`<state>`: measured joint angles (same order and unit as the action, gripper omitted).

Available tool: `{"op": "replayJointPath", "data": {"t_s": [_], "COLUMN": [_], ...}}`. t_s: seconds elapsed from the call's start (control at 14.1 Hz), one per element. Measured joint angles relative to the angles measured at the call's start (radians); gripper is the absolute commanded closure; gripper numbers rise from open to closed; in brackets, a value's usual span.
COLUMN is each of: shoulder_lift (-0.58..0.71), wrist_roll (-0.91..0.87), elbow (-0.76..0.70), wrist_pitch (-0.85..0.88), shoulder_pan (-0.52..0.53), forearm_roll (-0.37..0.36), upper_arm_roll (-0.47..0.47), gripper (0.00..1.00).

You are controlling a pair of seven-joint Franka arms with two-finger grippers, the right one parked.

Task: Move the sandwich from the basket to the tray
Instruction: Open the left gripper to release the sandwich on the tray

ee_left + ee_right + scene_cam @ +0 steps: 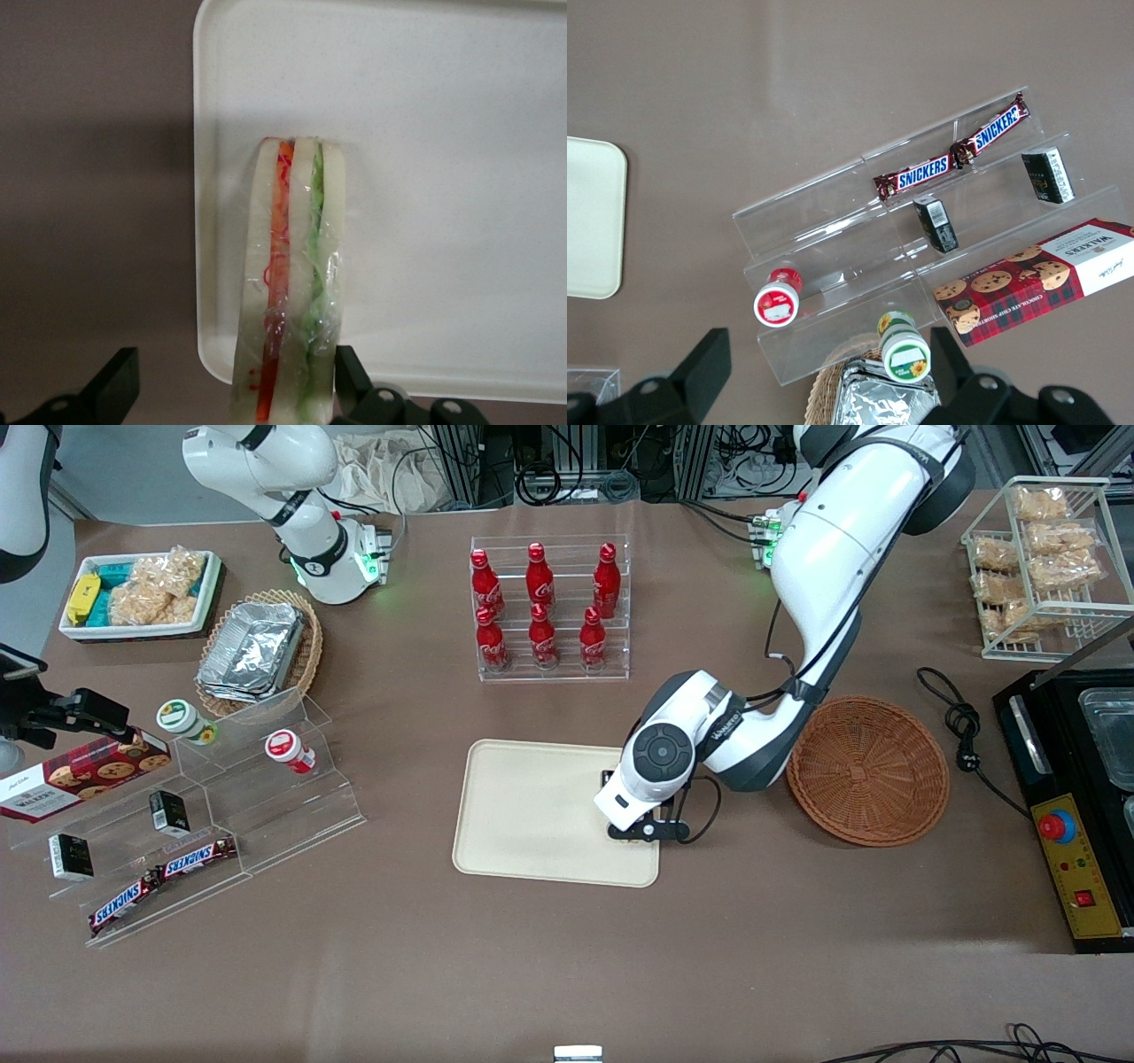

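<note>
A: Starting at the tray (532, 815): it lies flat on the brown table, nearer the front camera than the rack of red bottles (549, 607), and most of its surface is bare.

B: And the gripper (647, 828)?

A: It hangs over the tray's edge nearest the basket (868, 771), low above the rim. The wrist view shows the sandwich (292, 283) standing on edge over the tray's corner (213, 354). One finger (350, 372) sits against the sandwich; the other (115, 385) stands well apart from it, so the jaws are spread, not clamped.

B: So the sandwich is on the tray?

A: It appears to rest there, though close to the rim; whether its near end overhangs cannot be told. The basket, toward the working arm's end, looks empty.

B: What makes the step go well, then?

A: The arm would do best to rise straight up, keeping the touching finger from dragging the clear wrap. A narrow wedge on edge tips easily, and a sideways brush could knock it over the low rim onto the table.
</note>
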<state>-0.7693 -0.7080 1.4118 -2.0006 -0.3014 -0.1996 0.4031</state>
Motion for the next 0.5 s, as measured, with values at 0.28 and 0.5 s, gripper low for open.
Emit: {"op": "replayJointPath", "data": {"t_s": [0.28, 0.5], "shoulder_lift": [0.000, 0.001], "wrist_roll": [-0.008, -0.010], "elbow": [-0.009, -0.047], "wrist_pitch": [0.005, 0.061], "shoulder_pan": [0.000, 0.001], "forearm_roll": [0.001, 0.001], "upper_arm_roll": [0.000, 0.000], "gripper": [0.01, 0.01]}}
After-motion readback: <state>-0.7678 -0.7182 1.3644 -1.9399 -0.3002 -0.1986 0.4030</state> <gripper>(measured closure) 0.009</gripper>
